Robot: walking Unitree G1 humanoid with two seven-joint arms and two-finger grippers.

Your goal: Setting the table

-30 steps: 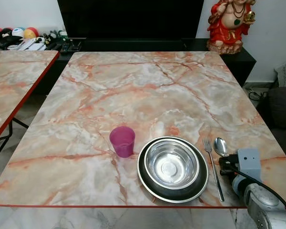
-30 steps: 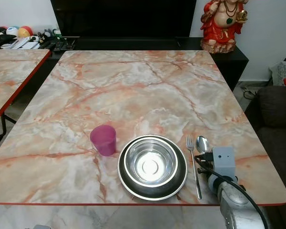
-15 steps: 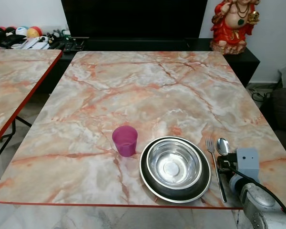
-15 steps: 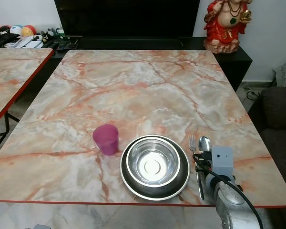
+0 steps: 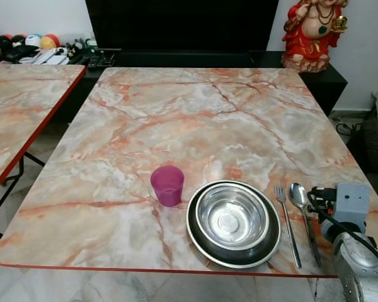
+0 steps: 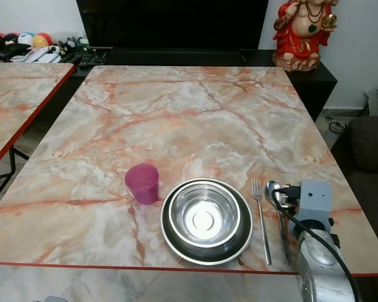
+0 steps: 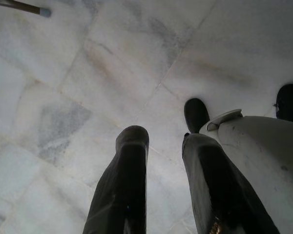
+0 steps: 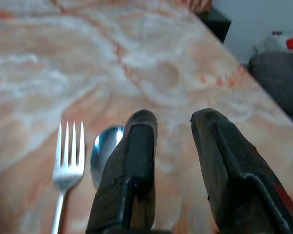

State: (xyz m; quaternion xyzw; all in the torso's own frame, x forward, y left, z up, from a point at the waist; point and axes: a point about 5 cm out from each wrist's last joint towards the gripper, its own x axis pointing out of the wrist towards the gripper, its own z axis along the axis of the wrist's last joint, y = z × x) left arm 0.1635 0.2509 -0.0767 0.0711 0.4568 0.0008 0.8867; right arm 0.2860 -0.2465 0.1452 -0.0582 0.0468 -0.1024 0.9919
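Black-fingered, the right gripper [image 8: 173, 146] hangs low over the pink-veined marble table [image 5: 195, 113], fingers a little apart and empty, just beside the shiny steel spoon [image 5: 298, 196] and steel fork [image 5: 285, 220]. Next come the steel bowl [image 5: 232, 216] nested in a dark round plate [image 5: 205, 246], then the small magenta plastic cup [image 5: 167, 185]. This place setting looks essentially done. Pale floor tiles [image 7: 63, 73] lie below the idle left gripper [image 7: 163, 146], likewise parted and empty.
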